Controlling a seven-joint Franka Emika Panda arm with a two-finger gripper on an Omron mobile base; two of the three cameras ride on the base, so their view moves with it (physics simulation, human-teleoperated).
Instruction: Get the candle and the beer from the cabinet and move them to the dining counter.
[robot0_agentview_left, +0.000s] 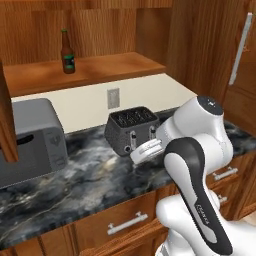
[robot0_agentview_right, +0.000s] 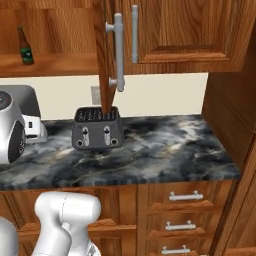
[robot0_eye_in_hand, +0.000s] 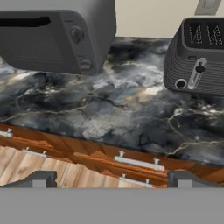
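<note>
Glass beer (robot0_agentview_left: 67, 52) stands upright on open cabinet shelf (robot0_agentview_left: 85, 70), about 10 o'clock up from toaster (robot0_agentview_left: 132, 129); likely rigid, slick, breakable, top-heavy, so grip mid-body at label; gripper (robot0_eye_in_hand: 112, 180) jaws fully apart, empty, in front of marble worktop (robot0_eye_in_hand: 109, 109); candle not spotted

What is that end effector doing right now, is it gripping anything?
End effector: open, holding nothing; it hangs in front of the marble worktop.

You have the beer (robot0_agentview_left: 67, 52) upright on the cabinet (robot0_agentview_left: 90, 70) shelf, far left; below it on the worktop (robot0_agentview_left: 95, 180), microwave (robot0_agentview_left: 32, 142) left, toaster (robot0_agentview_left: 131, 130) right; drawers (robot0_agentview_right: 185, 197) beneath.
</note>
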